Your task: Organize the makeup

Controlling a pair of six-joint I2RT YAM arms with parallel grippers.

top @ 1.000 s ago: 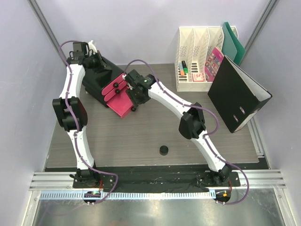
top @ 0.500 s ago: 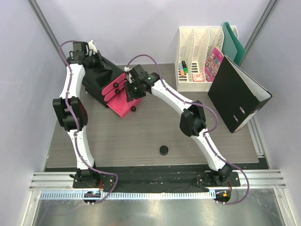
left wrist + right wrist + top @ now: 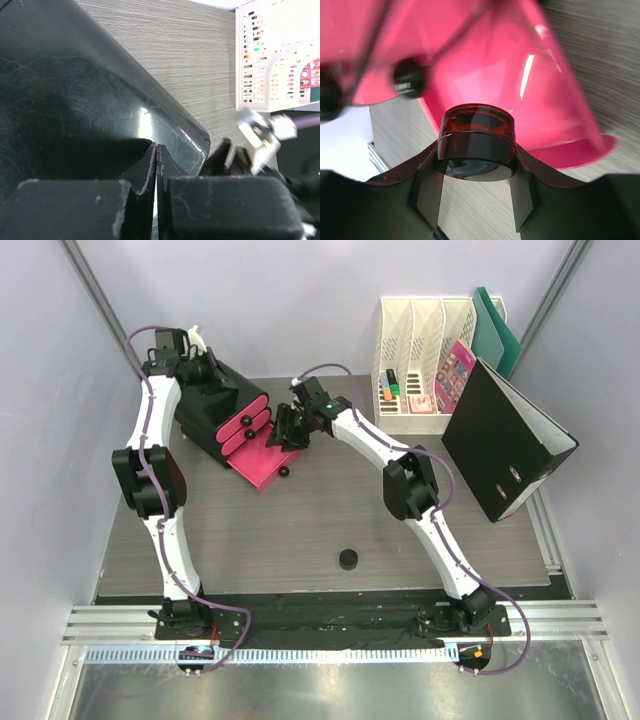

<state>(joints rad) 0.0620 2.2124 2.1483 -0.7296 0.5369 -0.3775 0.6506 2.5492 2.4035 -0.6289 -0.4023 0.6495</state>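
Observation:
My right gripper (image 3: pixel 291 427) is shut on a black round compact (image 3: pixel 476 142) and holds it at the edge of the open pink drawer (image 3: pixel 262 461), which sticks out of the black box (image 3: pixel 212 405). The same drawer fills the top of the right wrist view (image 3: pixel 510 75). A second black round compact (image 3: pixel 348 559) lies on the table near the front. My left gripper (image 3: pixel 200 368) is shut and rests on top of the black box (image 3: pixel 75 90). No other makeup shows.
A white file rack (image 3: pixel 425 365) with orange and green marker pens (image 3: pixel 391 386) stands at the back right. A black binder (image 3: pixel 505 440) leans beside it. Two shut pink drawers (image 3: pixel 243 422) sit above the open one.
My right gripper has turned and moved slightly left and back, staying near the right edge of the open pink drawer, still holding the compact. The left arm has not moved.

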